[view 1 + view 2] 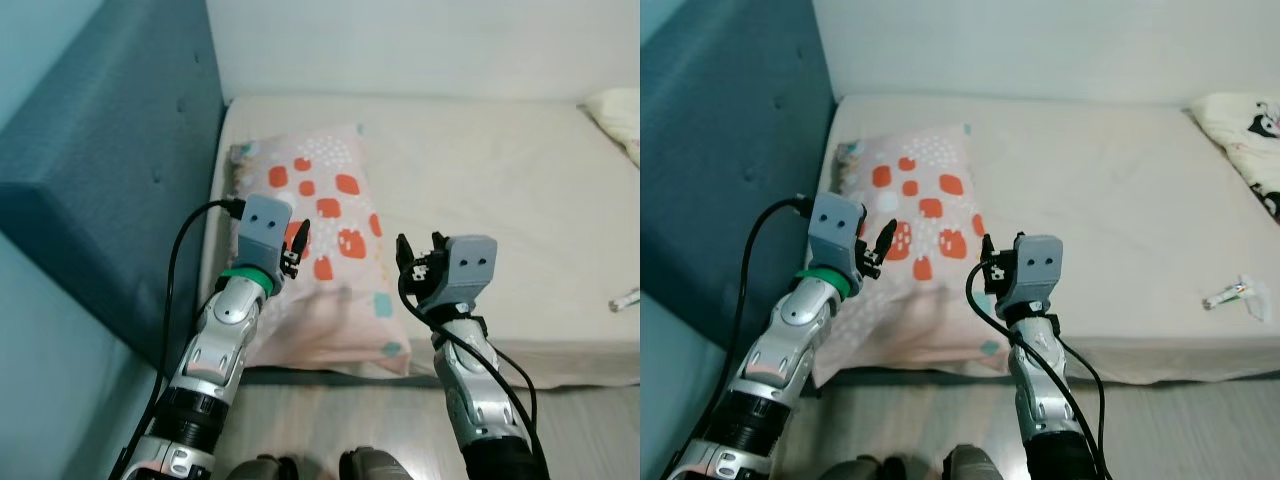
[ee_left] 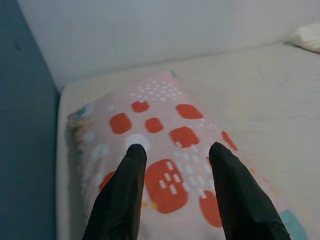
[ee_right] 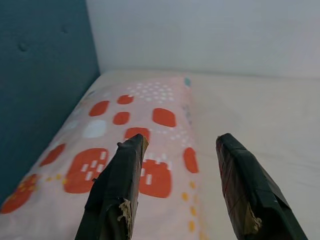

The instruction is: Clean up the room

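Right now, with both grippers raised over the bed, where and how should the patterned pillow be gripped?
Pinch the pillow at its near end, which overhangs the mattress edge, coming from the front with the open left gripper and right gripper. It is soft and lies flat, so its free end probably suits the fingers best.

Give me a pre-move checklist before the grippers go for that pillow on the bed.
1. Left gripper fingers open: ok, a wide gap shows in the left wrist view.
2. Right gripper fingers open: ok, spread apart, nothing between them.
3. Both grippers aimed at the pillow: ok, each wrist view looks along its fingers onto the patterned cover.
4. Contact with the pillow: not yet; both grippers hover above it.
5. Pillow fully on the mattress: not ok, its near end hangs over the front edge.
6. Other things on the bed: a small white object lies near the right front edge and a second pillow sits at the far right corner, both away from the grippers: ok.
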Controlling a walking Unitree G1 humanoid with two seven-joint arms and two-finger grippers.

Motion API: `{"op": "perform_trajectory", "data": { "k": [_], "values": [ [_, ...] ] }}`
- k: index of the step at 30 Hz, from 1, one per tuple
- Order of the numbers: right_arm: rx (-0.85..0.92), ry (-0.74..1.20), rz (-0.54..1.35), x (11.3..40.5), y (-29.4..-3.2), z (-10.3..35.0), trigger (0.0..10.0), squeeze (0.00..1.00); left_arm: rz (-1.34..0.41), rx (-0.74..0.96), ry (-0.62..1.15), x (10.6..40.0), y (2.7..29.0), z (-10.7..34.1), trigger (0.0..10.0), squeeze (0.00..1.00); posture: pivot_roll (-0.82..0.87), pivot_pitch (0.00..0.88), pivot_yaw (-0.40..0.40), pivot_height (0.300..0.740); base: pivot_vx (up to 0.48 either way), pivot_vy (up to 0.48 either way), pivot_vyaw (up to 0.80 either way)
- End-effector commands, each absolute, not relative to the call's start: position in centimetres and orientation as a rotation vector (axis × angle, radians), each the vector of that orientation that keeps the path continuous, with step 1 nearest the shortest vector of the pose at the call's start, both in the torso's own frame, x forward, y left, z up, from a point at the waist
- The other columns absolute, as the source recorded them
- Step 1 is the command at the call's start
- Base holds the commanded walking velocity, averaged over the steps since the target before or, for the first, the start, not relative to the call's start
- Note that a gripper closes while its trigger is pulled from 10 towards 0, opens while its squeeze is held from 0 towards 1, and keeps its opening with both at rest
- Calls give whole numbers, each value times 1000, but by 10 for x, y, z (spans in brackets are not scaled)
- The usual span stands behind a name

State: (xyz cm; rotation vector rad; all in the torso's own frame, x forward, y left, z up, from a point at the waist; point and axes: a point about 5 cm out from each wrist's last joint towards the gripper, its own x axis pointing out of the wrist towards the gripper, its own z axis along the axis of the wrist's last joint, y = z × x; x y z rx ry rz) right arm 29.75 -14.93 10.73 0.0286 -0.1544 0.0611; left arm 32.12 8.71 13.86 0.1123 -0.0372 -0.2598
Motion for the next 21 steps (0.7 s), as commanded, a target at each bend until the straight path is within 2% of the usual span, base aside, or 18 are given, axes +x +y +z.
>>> {"op": "perform_trajectory", "data": {
  "k": [1,10,21],
  "values": [
    [31,-139,42,295,-154,103,10000,0,-270,115,-36,319,85,136,10000,0,-104,36,41,740,0,-480,0],
    [31,-139,42,295,-154,103,10000,0,-269,114,-36,319,86,136,10000,0,-104,37,42,740,0,-475,0],
    [31,-136,43,295,-153,102,10000,0,-254,122,-20,320,86,133,10000,0,-103,39,43,740,0,0,0]
  ]
}}
